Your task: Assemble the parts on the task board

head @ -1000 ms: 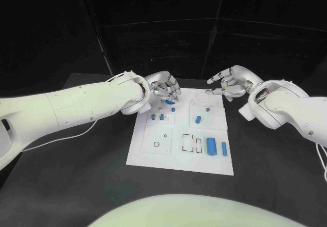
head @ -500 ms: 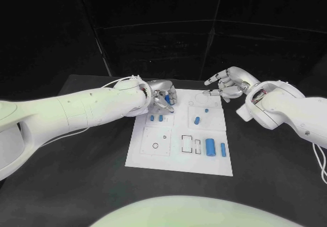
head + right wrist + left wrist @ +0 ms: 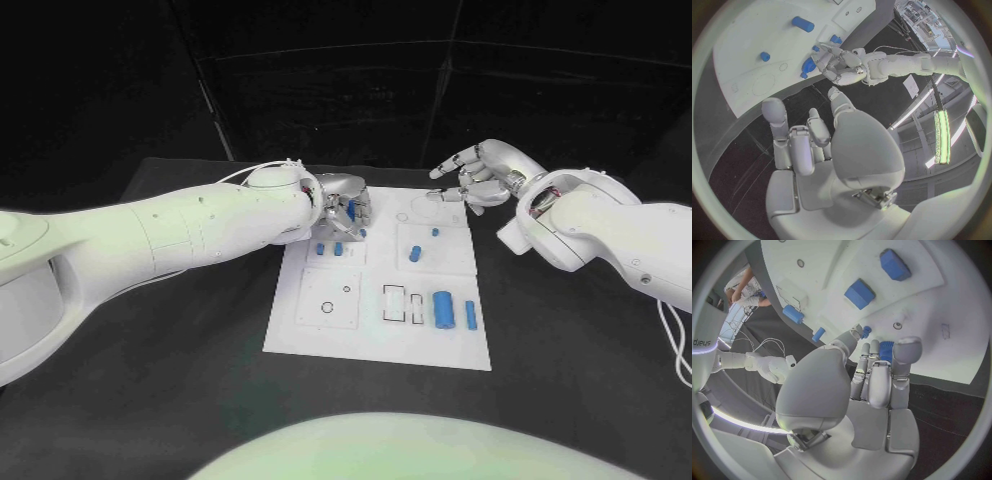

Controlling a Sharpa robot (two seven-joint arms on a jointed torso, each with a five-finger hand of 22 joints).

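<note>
The black desk (image 3: 173, 380) carried my white board (image 3: 378, 330) at its middle. My left robot hand (image 3: 346, 208) reached around a blue part (image 3: 886, 350) over the board's far-left corner; my right robot hand (image 3: 483, 175) hovered spread, holding nothing, beyond the far-right edge.

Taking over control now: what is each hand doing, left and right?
Left hand: closing in on a small blue part on the task board.
Right hand: open, holding nothing, beside the board's far edge.
</note>
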